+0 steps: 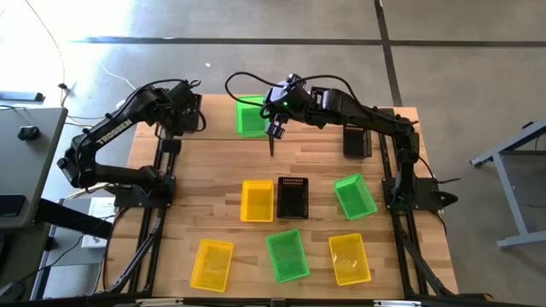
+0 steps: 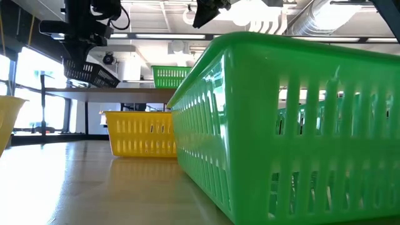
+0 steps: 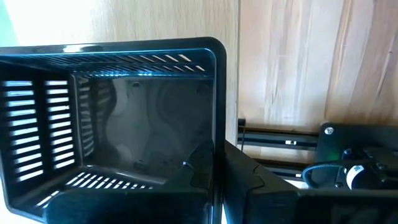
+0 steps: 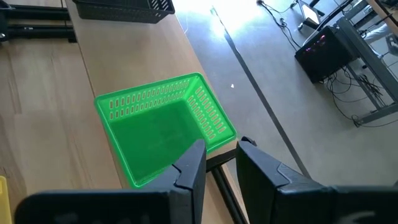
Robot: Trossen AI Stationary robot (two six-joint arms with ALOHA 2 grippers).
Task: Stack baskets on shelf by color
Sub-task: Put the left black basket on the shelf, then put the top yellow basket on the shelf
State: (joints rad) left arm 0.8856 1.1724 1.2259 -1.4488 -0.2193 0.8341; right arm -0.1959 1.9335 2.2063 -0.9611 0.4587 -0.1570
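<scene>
Left arm bent at the table's far left corner, left gripper (image 1: 178, 109) raised, fingers clamped shut (on a black basket's (image 3: 112, 124) wall), right arm stretched across the far edge, right gripper (image 4: 221, 163) hanging, fingers parted, gripping nothing

Two baskets (image 1: 251, 116) on the shelf (image 1: 220, 125) at the table's (image 1: 213, 196) far edge, six baskets (image 1: 293, 198) in two nearer rows.

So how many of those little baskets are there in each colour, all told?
Yellow baskets: 3
Green baskets: 3
Black baskets: 3, one of them gripped by the left gripper
Total: 9
</scene>
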